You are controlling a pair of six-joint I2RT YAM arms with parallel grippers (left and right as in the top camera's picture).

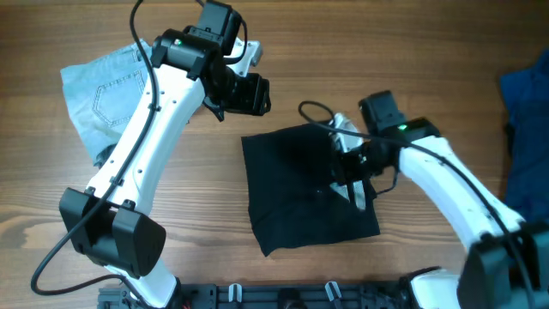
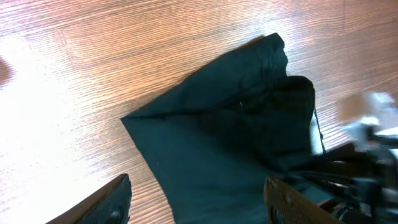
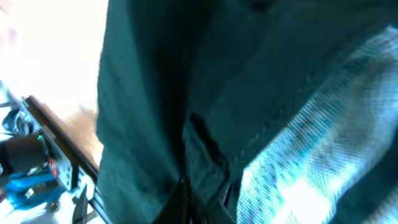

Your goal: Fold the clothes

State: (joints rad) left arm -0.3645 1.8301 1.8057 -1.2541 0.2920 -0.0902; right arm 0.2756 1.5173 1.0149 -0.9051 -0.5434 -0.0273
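Shorts [image 1: 292, 202] lie pinched by the bent right end effector [image 1: 358, 194] (left end effector [image 1: 250, 94] hovers, spread wide).

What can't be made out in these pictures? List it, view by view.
- Overhead: the right gripper sits over the shorts. It is dark on dark, so whether it pinches fabric cannot be told.
- Right wrist: a blurred close-up of fabric fills the frame, and the jaws are lost in it.
- Overhead: the left arm covers part of the denim.
- Overhead: the blue cloth is cut off by the right edge.
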